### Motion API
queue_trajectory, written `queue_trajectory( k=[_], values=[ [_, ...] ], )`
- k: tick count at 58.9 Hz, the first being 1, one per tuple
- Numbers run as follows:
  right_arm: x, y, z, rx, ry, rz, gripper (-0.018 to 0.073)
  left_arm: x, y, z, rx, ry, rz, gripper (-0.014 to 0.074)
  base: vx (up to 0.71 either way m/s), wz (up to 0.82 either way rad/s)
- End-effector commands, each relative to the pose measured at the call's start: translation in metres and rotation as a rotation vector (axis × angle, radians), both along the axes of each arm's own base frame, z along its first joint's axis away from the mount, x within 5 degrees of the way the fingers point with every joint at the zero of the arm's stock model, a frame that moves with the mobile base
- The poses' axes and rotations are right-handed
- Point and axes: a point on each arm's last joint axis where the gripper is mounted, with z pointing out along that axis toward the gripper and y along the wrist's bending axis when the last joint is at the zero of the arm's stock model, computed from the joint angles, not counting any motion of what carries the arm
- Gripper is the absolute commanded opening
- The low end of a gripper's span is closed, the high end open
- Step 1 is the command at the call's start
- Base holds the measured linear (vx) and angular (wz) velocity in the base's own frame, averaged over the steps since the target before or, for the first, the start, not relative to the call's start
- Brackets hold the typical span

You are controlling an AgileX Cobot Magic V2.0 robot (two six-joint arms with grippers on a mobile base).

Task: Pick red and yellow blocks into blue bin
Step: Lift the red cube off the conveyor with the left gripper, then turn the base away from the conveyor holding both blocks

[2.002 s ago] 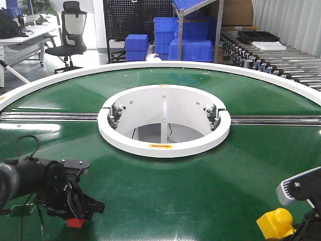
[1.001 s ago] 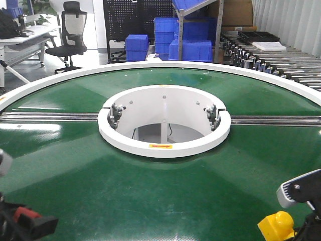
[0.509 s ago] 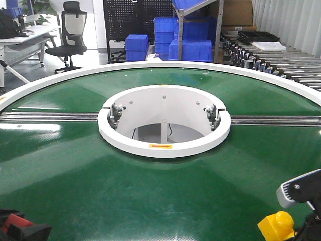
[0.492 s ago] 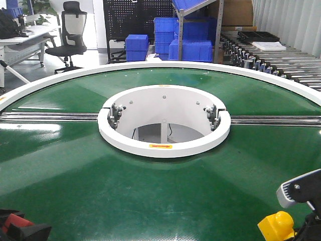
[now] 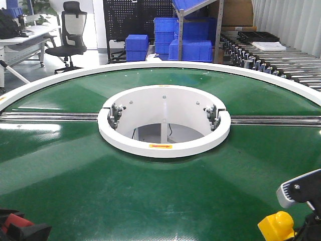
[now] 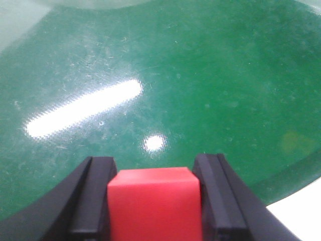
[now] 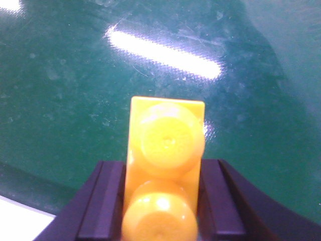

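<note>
Broadly, a round green conveyor table [image 5: 165,201] with a white outer rim fills the front view. A white ring hub [image 5: 164,146] sits at its centre, open in the middle. Behind the table on the right runs a roller conveyor [image 5: 286,63]. Ribbed blue crates [image 5: 189,50] are stacked at the back, with a black office chair [image 5: 67,30] further left.

The left gripper [image 6: 154,173] sits at the bottom left corner of the front view, high over the near edge of the belt. Its two black fingers [image 6: 95,201] are set narrow and press against both sides of the red cube [image 6: 153,208]. The right gripper [image 7: 163,165] is at the bottom right corner, likewise at the near edge. Its black fingers [image 7: 108,201] clamp the yellow brick [image 7: 165,133], which stands studs-up toward the wrist camera. The brick's far end sticks out past the fingertips.

Both blocks are therefore held in the jaws, well apart from each other across the front of the table. Neither one touches the belt. A sliver of the white rim shows in a bottom corner of each wrist view.
</note>
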Motion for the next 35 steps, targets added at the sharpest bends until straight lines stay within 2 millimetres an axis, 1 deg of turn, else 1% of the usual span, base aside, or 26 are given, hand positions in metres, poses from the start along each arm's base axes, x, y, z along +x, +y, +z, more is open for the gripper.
queue_trajectory(
  k=[1, 35],
  values=[
    [0.0025, 0.0001, 0.0164, 0.021, -0.106, 0.006, 0.0231, -0.0004, -0.0020, 0.0166, -0.056, -0.095, -0.004, 0.0235, 0.00, 0.00],
    [0.0026, 0.0001, 0.0165, 0.021, -0.107, 0.006, 0.0231, -0.0004, -0.0020, 0.0166, -0.056, -0.095, -0.004, 0.0235, -0.03, 0.03]
  ],
)
